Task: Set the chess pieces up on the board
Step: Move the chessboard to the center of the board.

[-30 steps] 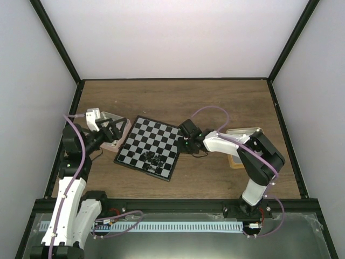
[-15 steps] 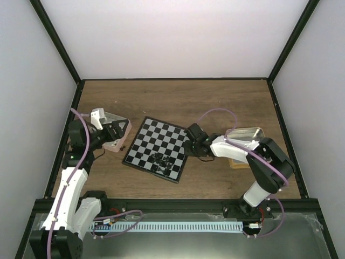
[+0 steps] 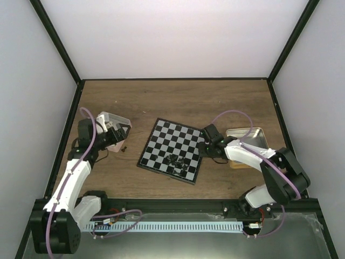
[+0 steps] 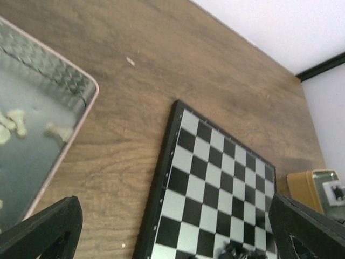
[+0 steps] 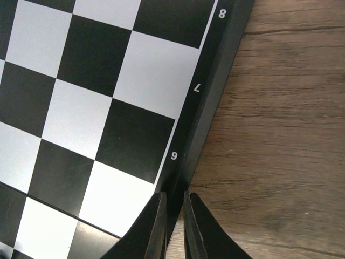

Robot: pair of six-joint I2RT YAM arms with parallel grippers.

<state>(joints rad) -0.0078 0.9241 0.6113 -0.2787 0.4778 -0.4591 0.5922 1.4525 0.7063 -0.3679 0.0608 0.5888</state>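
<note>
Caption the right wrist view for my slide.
Right claw pinches the board by its numbered rim, wooden table alongside.

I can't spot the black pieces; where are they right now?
In the top view, the chess pieces sit clustered on the board, close to the middle of its near edge.

One board [image 3: 167,141] lies on the table [image 3: 161,97], along with two tins: one pinkish tin [image 4: 48,65] and one tan-rimmed tin [image 3: 247,135]. The black chess pieces [image 3: 177,159] sit in a single tight cluster, too small to count. At least three cream-white pieces [image 4: 56,131] show in the pinkish tin.
</note>
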